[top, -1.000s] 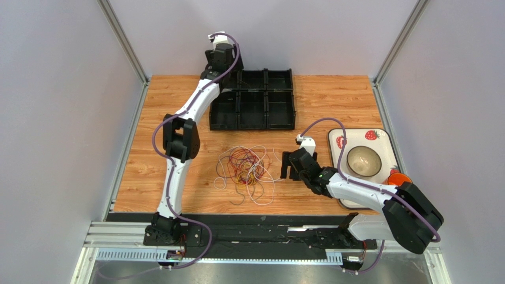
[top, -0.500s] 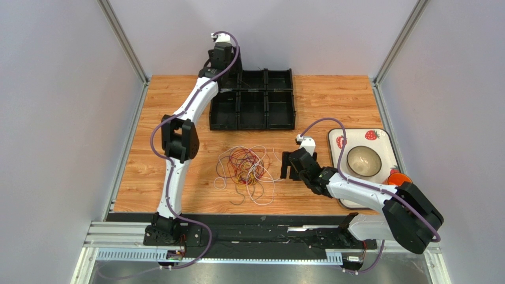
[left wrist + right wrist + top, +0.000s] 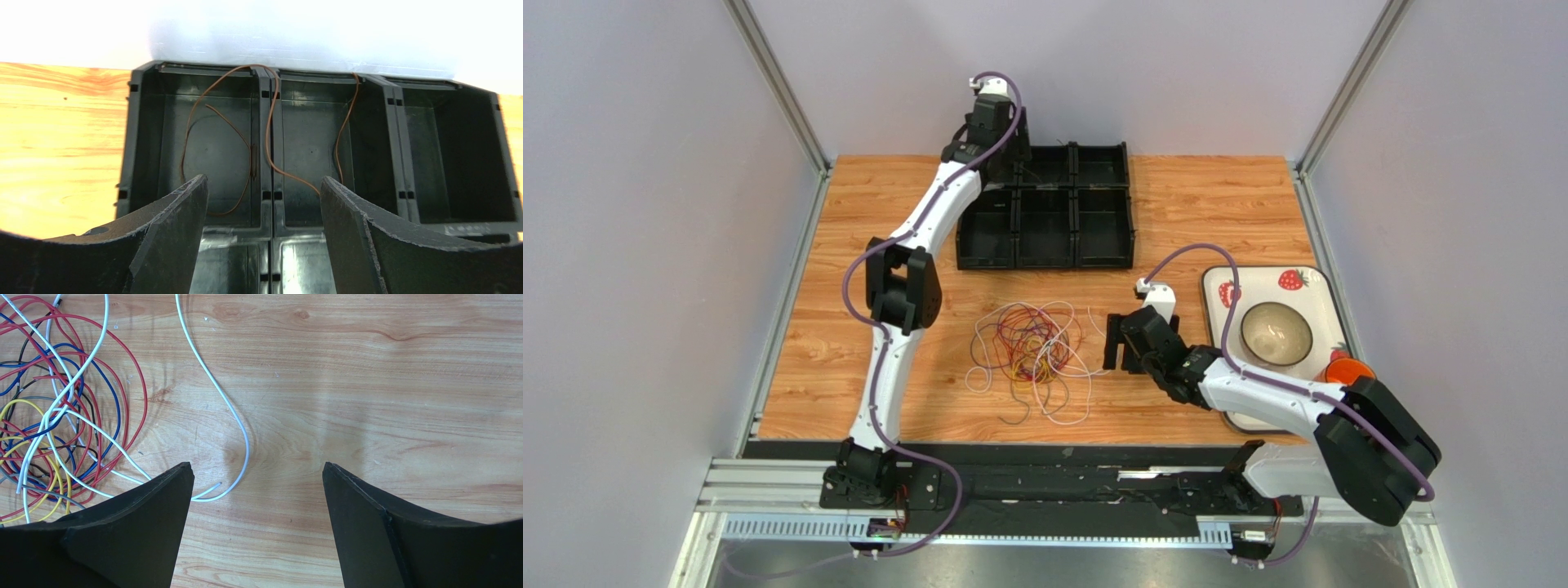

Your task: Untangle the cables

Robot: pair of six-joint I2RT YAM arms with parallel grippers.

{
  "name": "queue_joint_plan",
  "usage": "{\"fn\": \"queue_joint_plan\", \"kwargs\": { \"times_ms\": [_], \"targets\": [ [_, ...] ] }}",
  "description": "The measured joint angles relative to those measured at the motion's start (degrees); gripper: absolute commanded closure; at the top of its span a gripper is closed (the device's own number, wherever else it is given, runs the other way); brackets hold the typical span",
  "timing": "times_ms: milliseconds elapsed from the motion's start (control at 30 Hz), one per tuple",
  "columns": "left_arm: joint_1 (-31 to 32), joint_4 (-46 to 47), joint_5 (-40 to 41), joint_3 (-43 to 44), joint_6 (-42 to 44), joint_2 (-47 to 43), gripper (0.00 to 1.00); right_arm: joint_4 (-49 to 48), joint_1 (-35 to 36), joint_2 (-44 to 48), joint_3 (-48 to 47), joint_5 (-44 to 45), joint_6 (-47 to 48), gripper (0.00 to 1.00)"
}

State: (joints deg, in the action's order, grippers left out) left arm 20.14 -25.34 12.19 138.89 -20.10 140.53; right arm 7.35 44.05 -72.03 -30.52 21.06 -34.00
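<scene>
Wood-grain counter (image 3: 1210,196) fills the space between plain grey walls, smooth and lightly glossy. At its far side sits a black plastic tray (image 3: 1071,227) with six square, hard-walled pockets. The left arm has drawn back a little and sunk lower over the tray's back-left corner in the last second, while the right arm has not moved. The left gripper (image 3: 263,180) hangs released and empty, its jaws slightly closer together than a moment ago. Below it one thin brown cable (image 3: 267,144) lies draped over the divider between two back pockets, so I judge one strand sorted. The remaining cables (image 3: 1032,343), red, blue, yellow and white loops, stay tangled mid-counter. The right gripper (image 3: 257,467) hovers released over a limp white cable (image 3: 239,419).
</scene>
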Motion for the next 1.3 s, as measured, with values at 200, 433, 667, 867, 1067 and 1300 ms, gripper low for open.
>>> {"fn": "queue_joint_plan", "kwargs": {
  "times_ms": [200,433,667,867,1067,1300],
  "targets": [
    [0.2,0.5,0.3,0.9,-0.3,4.1,0.33,-0.2,0.0,0.0,0.0,-0.1,0.0,0.19],
    [0.1,0.7,-0.1,1.2,-1.3,7.8,0.41,-0.4,0.0,0.0,-0.1,-0.1,0.0,0.19],
    [0.1,2.2,-0.7,1.2,-1.9,8.1,0.39,-0.8,0.0,-0.1,-0.1,-0.2,0.3,0.19],
    [0.1,3.3,-1.7,1.2,-2.6,8.1,0.29,-0.8,0.0,-0.8,-0.1,-0.2,0.4,0.19],
    [0.1,5.1,-2.5,1.2,-3.2,8.1,0.33,-0.8,0.0,-1.0,-0.3,-0.2,0.4,0.19],
    [0.0,7.8,-2.5,2.2,-5.2,8.4,0.43,-0.9,0.0,-1.0,-0.3,-0.2,0.4,0.19]
  ]
}}
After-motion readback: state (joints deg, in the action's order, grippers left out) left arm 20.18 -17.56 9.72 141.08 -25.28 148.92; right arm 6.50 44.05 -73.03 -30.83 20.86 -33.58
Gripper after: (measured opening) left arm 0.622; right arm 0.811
